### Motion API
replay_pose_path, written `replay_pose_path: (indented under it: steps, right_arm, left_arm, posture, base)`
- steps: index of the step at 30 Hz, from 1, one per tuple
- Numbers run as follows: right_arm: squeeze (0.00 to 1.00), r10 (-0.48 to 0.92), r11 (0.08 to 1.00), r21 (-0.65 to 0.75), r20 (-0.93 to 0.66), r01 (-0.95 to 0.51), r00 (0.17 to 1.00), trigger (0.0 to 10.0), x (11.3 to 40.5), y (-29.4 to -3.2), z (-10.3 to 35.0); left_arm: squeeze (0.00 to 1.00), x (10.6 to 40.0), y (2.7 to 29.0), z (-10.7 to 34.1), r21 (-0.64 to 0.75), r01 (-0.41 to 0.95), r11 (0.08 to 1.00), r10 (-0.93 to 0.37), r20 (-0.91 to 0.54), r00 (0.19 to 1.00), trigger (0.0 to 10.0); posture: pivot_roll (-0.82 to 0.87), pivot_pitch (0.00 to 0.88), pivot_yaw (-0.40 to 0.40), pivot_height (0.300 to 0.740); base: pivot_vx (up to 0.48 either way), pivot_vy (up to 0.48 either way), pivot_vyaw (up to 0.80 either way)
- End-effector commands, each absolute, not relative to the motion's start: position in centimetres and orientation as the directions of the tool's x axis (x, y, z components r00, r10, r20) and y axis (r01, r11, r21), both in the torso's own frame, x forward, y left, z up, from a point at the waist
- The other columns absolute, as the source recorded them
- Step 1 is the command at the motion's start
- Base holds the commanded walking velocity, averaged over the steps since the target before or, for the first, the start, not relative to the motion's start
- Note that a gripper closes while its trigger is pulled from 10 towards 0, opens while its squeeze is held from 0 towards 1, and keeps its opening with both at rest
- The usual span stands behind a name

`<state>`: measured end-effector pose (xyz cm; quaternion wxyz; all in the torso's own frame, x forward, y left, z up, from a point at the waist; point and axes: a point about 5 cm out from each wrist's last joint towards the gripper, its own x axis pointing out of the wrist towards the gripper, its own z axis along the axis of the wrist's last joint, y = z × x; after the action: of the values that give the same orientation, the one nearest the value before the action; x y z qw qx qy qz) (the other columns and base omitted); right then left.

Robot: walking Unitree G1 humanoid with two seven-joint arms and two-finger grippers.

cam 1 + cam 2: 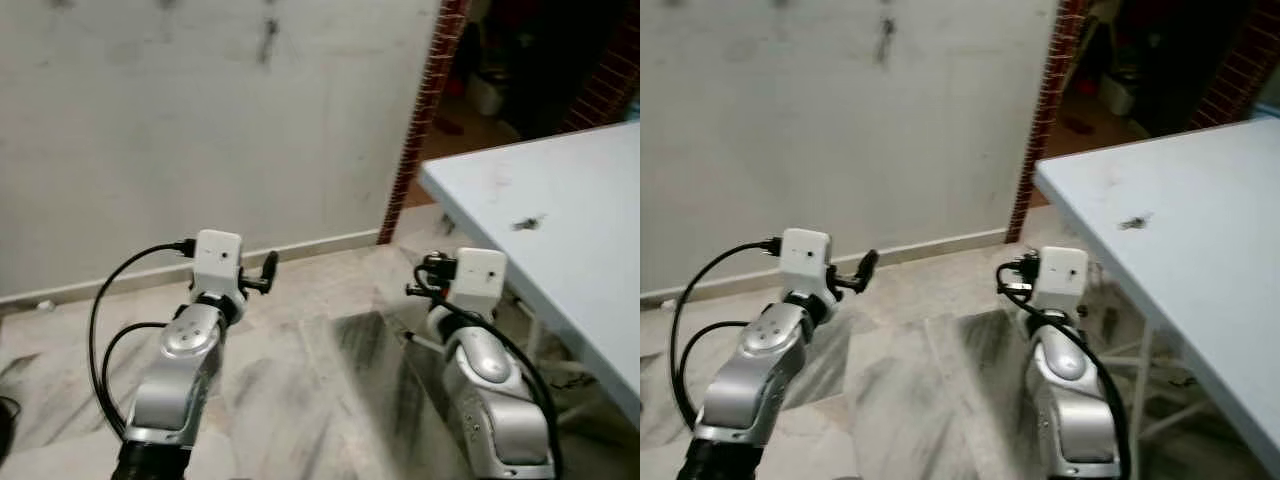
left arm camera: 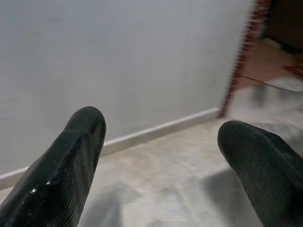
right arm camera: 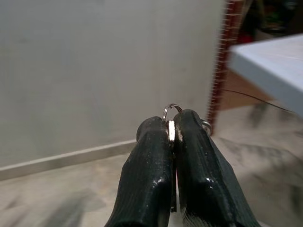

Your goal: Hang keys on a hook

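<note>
Plain grey wall (image 1: 200, 120) behind; right gripper (image 3: 171, 130) pinches thin silver key rings (image 3: 171, 109); left gripper (image 2: 161, 142) fingers gape empty.

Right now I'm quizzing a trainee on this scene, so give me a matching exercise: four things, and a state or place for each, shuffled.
Things:
1. left gripper
2. right gripper
3. key ring
4. table

States or places:
A. pale blue, on the robot's right
B. fingers wide apart
C. fingers pressed together
D. pinched between black fingertips

Pairs: 1-B, 2-C, 3-D, 4-A
</note>
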<state>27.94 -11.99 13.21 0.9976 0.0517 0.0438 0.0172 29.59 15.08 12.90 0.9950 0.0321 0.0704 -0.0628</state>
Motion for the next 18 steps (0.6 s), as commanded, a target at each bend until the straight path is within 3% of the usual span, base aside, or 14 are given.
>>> replay_pose_path:
  steps: [1,9,18]
  right_arm:
    - [0.00,0.006,0.996,0.089,-0.084,0.002,0.996,10.0,27.99,-12.98,13.25]
    - [0.00,0.012,0.996,0.084,-0.078,-0.005,0.997,10.0,28.09,-12.85,13.32]
    - [0.00,0.017,0.996,0.084,-0.074,-0.011,0.997,10.0,28.05,-12.79,13.30]
  left_arm:
    - [0.00,29.61,14.00,13.12,0.054,0.167,0.984,-0.160,-0.127,0.979,10.0]
    - [0.00,29.88,13.72,13.61,0.033,0.171,0.985,-0.167,-0.102,0.981,10.0]
    - [0.00,29.82,13.62,13.61,-0.001,0.195,0.981,-0.194,-0.099,0.976,10.0]
  posture:
    - [0.09,0.068,-0.040,0.740]
    - [0.09,0.067,-0.036,0.740]
    - [0.09,0.066,-0.036,0.740]
  base:
    - [0.000,0.000,0.00]
    - [0.000,0.000,0.00]
    - [0.000,0.000,0.71]
